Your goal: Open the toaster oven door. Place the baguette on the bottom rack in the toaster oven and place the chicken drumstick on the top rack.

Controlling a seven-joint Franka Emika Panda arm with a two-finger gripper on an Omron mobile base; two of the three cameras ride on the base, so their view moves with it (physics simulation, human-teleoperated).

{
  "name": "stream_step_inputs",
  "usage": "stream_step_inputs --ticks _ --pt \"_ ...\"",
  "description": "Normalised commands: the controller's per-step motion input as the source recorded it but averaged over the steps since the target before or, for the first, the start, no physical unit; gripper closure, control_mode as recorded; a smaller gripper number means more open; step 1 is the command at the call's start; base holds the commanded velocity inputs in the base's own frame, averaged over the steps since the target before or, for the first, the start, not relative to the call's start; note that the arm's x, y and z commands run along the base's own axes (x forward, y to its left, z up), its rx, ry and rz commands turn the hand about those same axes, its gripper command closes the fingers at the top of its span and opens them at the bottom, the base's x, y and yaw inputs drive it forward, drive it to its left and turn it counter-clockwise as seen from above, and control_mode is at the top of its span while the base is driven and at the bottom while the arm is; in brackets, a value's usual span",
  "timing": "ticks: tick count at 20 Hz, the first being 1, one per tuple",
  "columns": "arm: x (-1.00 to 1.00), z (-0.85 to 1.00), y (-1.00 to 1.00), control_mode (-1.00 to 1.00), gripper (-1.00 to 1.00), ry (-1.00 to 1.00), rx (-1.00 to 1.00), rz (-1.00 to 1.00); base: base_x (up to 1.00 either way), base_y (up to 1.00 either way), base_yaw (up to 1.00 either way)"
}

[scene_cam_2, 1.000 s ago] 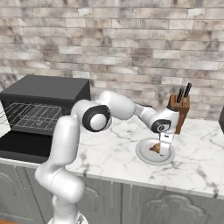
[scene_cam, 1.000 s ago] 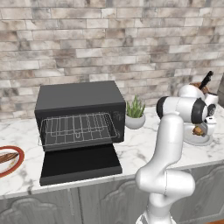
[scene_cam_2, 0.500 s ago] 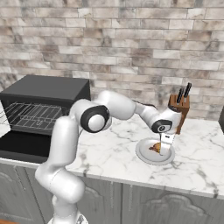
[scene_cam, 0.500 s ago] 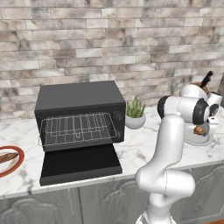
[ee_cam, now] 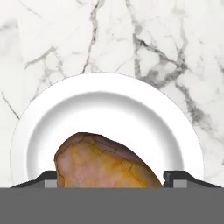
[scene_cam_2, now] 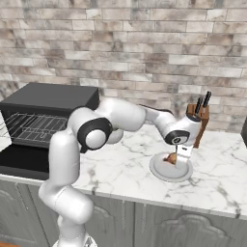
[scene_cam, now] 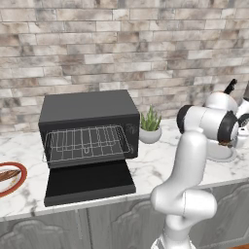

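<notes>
The marble counter [scene_cam: 160,170], white with grey veins, carries everything here. Toward its left end stands the toaster oven [scene_cam: 87,127], a matte black box whose toaster oven door [scene_cam: 89,181] lies folded flat toward the front edge, baring a silver wire rack [scene_cam: 86,143] (which of the two racks it is, I cannot tell). At the far left edge, on a red-rimmed plate [scene_cam: 18,184], lies the baguette [scene_cam: 7,175], long and dark-streaked. Toward the right end sits a smooth white round plate [ee_cam: 109,98], with the chicken drumstick [ee_cam: 105,166] held just above it, a stubby, glossy golden-brown lump. The gripper [scene_cam_2: 182,153] is down over it, and the jaws stand apart, one on each side of the meat, gripping it. The likely trouble from here: the rounded, slick-looking piece could roll or squirt out of the closed jaws, or an off-centre pinch could drop it on the way to the oven.
</notes>
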Motion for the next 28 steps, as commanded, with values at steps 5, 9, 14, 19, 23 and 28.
stream_step_inputs --ticks 5,9,14,19,23,28 --pt "-0.06 0.34 0.5 -1.0 1.0 -0.09 -0.06 0.01 0.0 0.0 0.0" --pt "-0.01 0.31 0.58 -1.0 1.0 -0.09 -0.09 0.03 0.0 0.0 0.0" --pt "-0.03 0.38 0.48 -1.0 1.0 0.0 -0.01 0.01 0.0 0.0 0.0" --pt "0.0 0.32 0.47 -1.0 1.0 0.07 -0.03 0.05 0.0 0.0 0.0" --pt "-0.01 0.34 0.37 -1.0 1.0 0.17 0.0 0.1 0.0 0.0 0.0" --pt "-0.01 0.35 0.44 -1.0 1.0 0.16 0.0 0.06 0.0 0.0 0.0"
